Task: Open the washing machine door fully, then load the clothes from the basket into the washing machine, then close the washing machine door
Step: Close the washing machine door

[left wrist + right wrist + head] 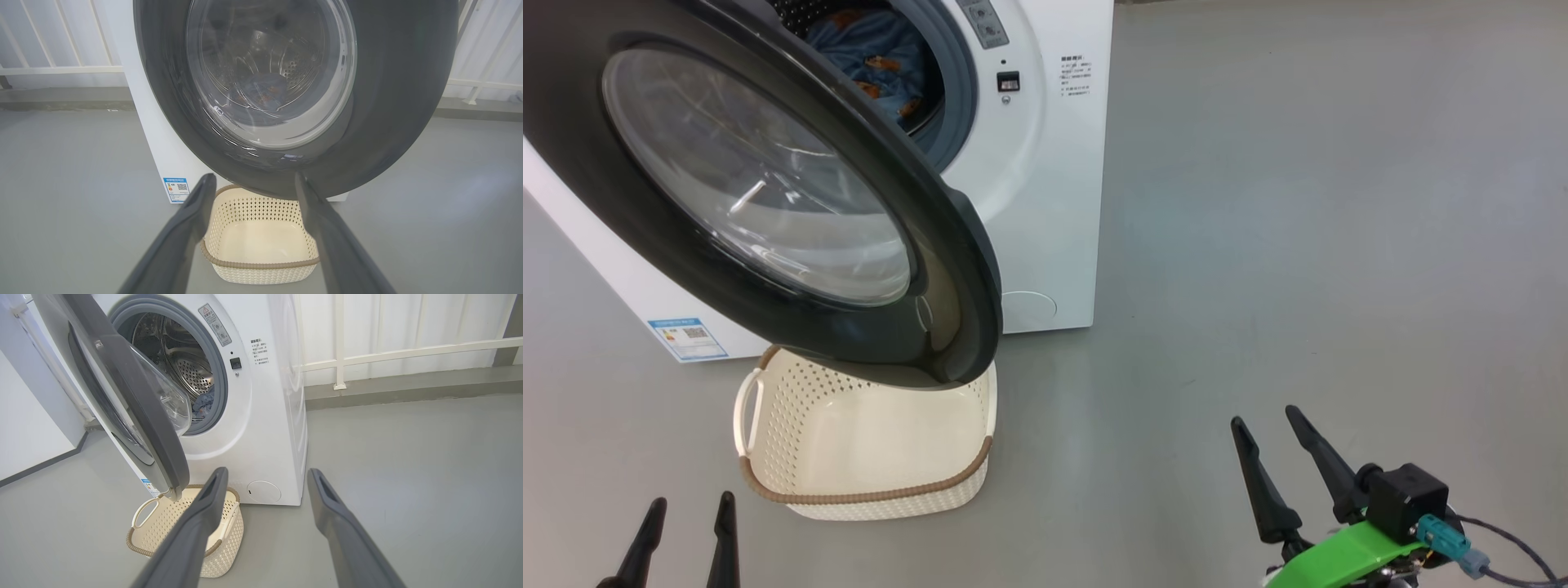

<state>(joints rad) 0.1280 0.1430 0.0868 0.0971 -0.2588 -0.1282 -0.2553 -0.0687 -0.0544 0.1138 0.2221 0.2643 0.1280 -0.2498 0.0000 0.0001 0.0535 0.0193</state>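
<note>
The washing machine [1045, 180] [261, 428] stands white at the back. Its black-rimmed door [768, 188] [294, 90] [135, 408] hangs partly open, swung out over the basket. Blue clothes [874, 57] [203, 402] with orange figures lie inside the steel drum. On the floor below the door sits the cream basket [866, 490] [261, 265] [222, 543], with nothing showing in it. My left gripper [686, 510] [253, 181] is open, back from the basket's near rim. My right gripper [1266, 420] [265, 473] is open too, over bare floor to the basket's right.
Grey floor [1298, 204] spreads wide to the right of the machine. A white railing [408, 351] and a low kerb run along the back wall. A blue label [689, 337] marks the machine's lower left corner.
</note>
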